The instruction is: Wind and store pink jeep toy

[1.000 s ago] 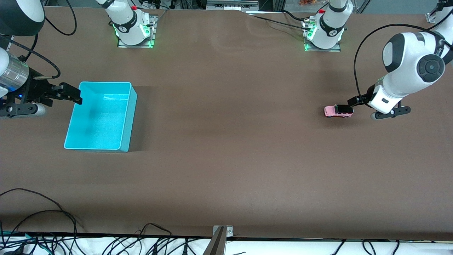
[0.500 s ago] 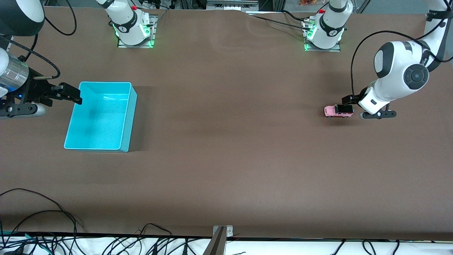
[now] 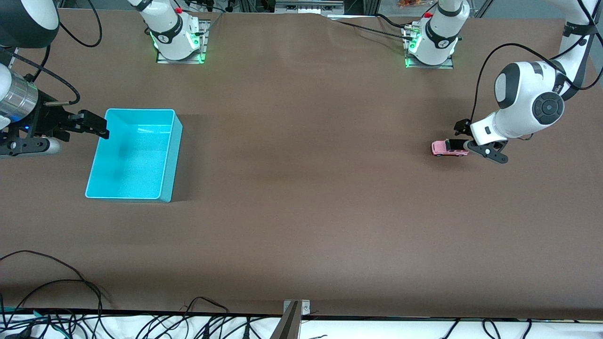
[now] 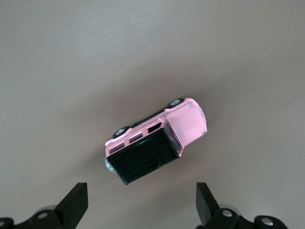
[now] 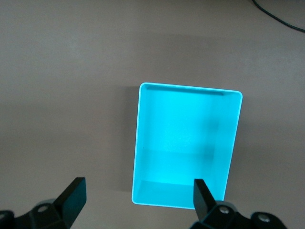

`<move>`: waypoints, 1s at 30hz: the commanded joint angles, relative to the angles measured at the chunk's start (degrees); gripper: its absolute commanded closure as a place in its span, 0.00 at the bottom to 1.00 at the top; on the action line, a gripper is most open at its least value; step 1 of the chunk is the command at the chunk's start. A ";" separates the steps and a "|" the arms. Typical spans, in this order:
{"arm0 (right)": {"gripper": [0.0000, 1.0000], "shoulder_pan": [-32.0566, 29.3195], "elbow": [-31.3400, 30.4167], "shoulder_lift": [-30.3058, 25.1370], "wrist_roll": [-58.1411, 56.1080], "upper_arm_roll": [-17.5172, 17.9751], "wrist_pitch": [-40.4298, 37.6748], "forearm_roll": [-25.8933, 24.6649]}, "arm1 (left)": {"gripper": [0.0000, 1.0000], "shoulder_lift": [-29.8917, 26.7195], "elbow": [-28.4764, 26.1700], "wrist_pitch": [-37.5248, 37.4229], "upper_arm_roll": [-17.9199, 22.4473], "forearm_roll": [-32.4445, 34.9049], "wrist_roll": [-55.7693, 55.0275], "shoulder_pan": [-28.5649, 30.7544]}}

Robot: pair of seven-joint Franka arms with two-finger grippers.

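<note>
Pink jeep toy [image 3: 450, 148] standing on its wheels on the desk [image 3: 301, 212] toward the left arm's end, free of any grip, presumably waiting to be pulled back and wound. Left hand [image 3: 464, 139] low over its rear, fingers [image 4: 76, 202] wide apart and empty. Right hand [image 3: 92, 126] waiting spread and empty over the turquoise bin [image 3: 172, 155], likely the store. Both hands' fingertips visible in the wrist views

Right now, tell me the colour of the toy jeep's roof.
Black, on the pink jeep toy; the left wrist view shows it best.
</note>
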 commanded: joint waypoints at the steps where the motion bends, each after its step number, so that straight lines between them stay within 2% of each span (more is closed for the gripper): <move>1: 0.00 -0.17 0.66 0.13 0.64 0.20 -0.26 -0.57 | 0.00 0.04 -0.32 1.46 -1.69 1.16 8.10 0.13; 15: 0.00 -0.17 0.66 0.13 0.64 0.20 -0.26 -0.66 | 0.00 0.83 -8.15 14.03 -1.87 1.24 30.95 0.31; 22: 0.00 -0.17 0.66 0.13 0.64 0.20 -0.26 -0.66 | 0.00 1.18 -9.99 17.27 -1.87 1.86 35.52 0.48; 26: 0.00 -0.17 0.66 0.22 0.64 0.11 -0.26 -0.66 | 0.00 1.62 -11.66 21.75 -1.87 6.33 37.28 0.66; 30: 0.00 -0.17 0.66 0.13 0.64 0.11 -0.26 -0.66 | 0.00 2.15 -11.84 23.52 -1.87 7.83 37.46 1.01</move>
